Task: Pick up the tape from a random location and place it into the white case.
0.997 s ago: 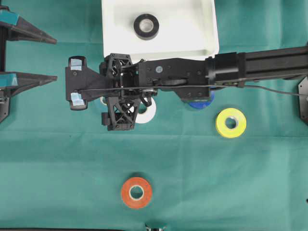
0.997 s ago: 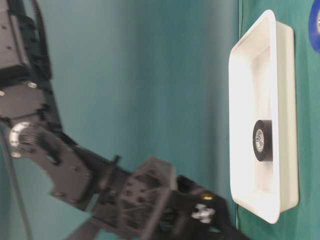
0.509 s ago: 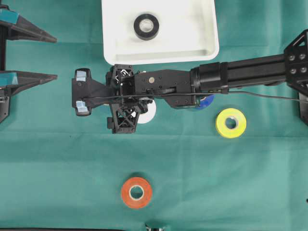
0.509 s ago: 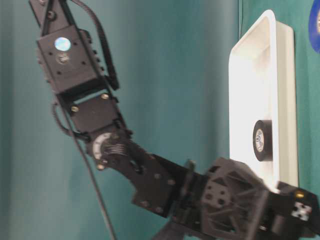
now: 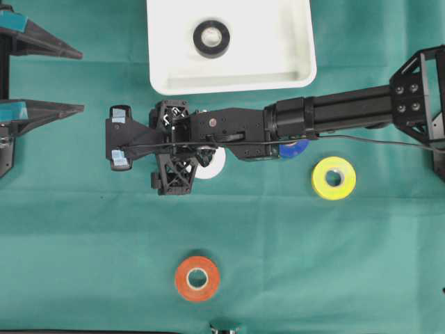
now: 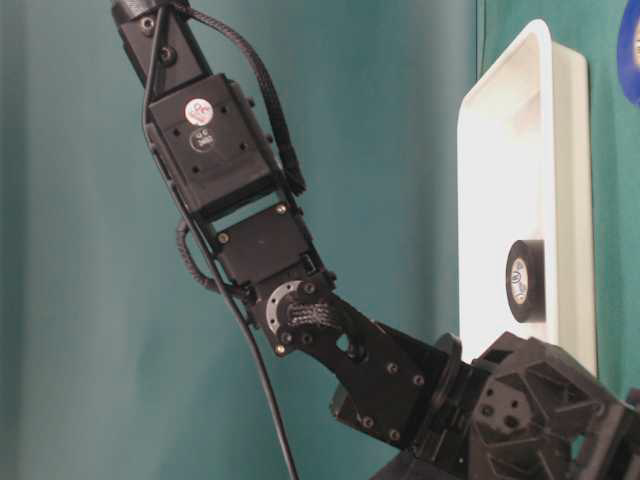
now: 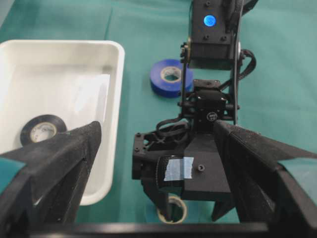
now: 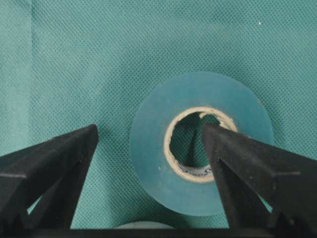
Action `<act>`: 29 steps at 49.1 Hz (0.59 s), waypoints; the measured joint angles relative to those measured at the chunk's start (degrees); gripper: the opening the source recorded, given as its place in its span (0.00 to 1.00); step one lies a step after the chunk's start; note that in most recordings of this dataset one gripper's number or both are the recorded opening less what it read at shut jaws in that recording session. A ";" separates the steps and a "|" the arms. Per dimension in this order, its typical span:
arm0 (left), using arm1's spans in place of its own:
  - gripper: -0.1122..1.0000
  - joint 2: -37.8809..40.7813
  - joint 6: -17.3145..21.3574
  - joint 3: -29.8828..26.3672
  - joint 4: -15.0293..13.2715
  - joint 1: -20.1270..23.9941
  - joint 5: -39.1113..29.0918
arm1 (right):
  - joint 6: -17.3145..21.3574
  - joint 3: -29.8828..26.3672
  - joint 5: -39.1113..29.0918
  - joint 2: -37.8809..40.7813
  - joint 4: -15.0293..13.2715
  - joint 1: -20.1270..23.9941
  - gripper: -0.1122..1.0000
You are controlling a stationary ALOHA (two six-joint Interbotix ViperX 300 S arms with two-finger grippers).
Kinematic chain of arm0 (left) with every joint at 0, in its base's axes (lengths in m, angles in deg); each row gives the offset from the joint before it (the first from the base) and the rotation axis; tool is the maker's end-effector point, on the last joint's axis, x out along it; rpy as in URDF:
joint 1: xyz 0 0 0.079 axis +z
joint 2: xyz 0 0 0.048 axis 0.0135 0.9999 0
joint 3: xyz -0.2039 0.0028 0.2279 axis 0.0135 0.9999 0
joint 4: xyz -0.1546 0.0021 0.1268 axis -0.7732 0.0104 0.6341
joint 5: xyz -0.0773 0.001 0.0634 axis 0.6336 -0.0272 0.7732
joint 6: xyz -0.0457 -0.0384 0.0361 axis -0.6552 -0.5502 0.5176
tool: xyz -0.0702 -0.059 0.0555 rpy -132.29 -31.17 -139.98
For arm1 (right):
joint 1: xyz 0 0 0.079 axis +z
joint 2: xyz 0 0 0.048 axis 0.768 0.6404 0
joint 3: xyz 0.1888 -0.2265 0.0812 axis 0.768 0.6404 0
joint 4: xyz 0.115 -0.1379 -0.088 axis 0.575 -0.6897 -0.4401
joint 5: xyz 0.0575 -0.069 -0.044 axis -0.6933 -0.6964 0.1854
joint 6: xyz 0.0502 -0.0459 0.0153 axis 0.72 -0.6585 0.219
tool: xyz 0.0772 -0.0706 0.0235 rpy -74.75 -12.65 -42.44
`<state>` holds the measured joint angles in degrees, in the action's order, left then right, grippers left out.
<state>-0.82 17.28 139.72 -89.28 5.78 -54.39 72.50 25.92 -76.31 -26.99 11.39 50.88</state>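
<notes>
Overhead exterior | white case [image 5: 295, 42] | contains one black tape roll [image 5: 211, 37]

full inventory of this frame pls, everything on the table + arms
white case: 1, white, top centre of the overhead view
black tape roll: 1, black, flat inside the white case
teal tape roll: 1, teal, on the cloth under the right gripper, one finger over its hole
white tape roll: 1, white, partly hidden under the right arm
blue tape roll: 1, blue, beside the case
yellow tape roll: 1, yellow, right
orange tape roll: 1, orange, bottom centre
green cloth: 1, covers the table
right gripper: open, reaching across centre
left gripper: open, left edge
</notes>
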 measured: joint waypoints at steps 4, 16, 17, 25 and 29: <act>1.00 0.00 0.00 0.00 0.09 0.09 0.09 | 0.00 -0.09 0.00 0.00 0.00 0.00 0.93; 1.00 0.00 0.09 0.00 0.00 0.44 0.00 | 0.00 -0.09 0.00 0.09 0.00 0.00 0.89; 1.00 0.09 0.09 0.00 0.00 0.44 0.00 | 0.00 0.00 -0.09 0.09 0.00 0.00 0.89; 1.00 0.09 0.09 0.00 0.00 0.44 0.00 | 1.49 0.00 0.00 0.09 -0.09 -0.26 0.69; 1.00 0.09 0.09 0.00 0.00 0.44 0.00 | 2.37 -0.09 -0.09 0.09 0.00 -0.44 0.50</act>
<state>-0.74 17.37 139.72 -89.28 6.22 -54.39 74.87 25.84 -76.40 -26.90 11.39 50.44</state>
